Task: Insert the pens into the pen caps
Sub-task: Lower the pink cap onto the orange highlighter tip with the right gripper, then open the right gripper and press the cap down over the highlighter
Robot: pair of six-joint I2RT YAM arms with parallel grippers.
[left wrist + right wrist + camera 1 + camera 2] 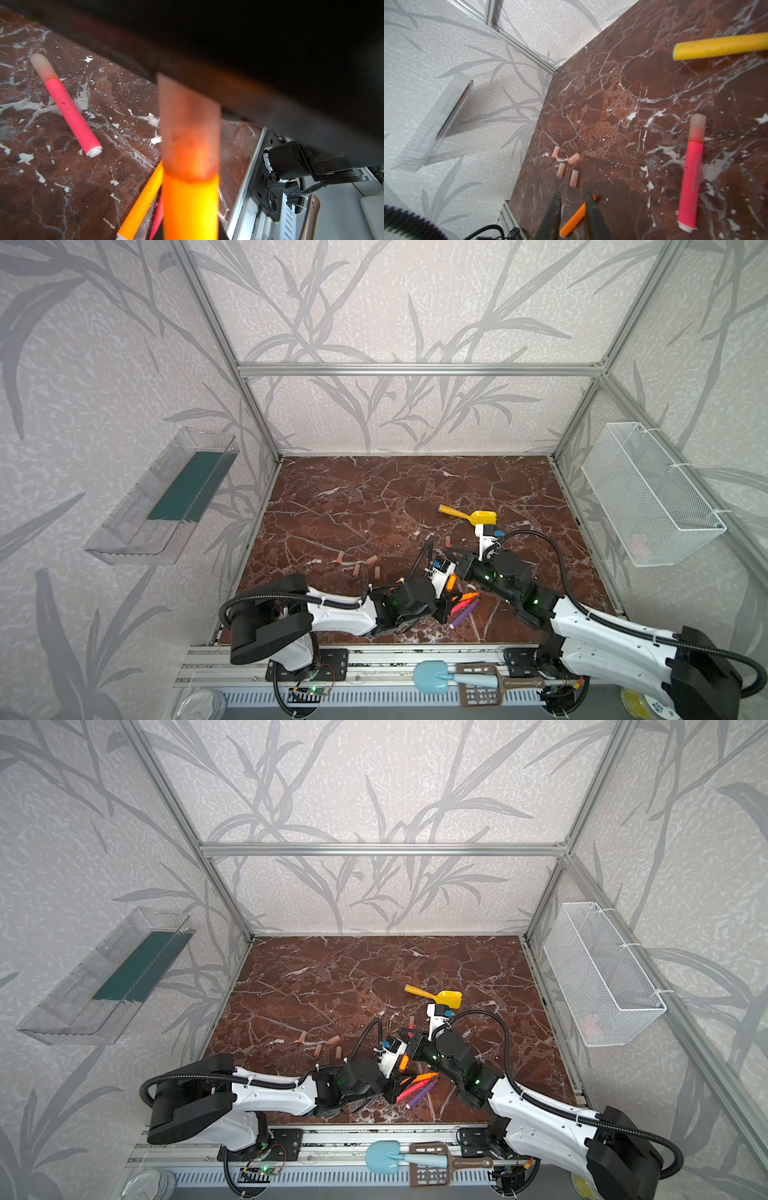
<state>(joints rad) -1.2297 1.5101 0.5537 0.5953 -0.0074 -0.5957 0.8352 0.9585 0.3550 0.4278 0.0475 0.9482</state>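
Note:
My left gripper (450,587) is shut on an orange pen (190,207) that wears a pinkish cap (189,128); the cap's far end is hidden behind the dark right gripper. My right gripper (573,199) hovers just beyond it, its fingers drawn in to a narrow slit with nothing between them. Under those fingers an uncapped orange pen (573,220) lies on the marble. A capped red-pink pen (691,176) lies beside it. Several loose pen caps (574,177) sit in a cluster further left. Orange (469,596), pink (461,606) and purple (465,614) pens lie heaped by the left gripper.
A yellow toy scoop (469,514) lies behind the right gripper. A wire basket (652,493) hangs on the right wall and a clear bin (162,497) on the left wall. A blue scoop (432,676) and a brown spatula (482,686) rest on the front rail.

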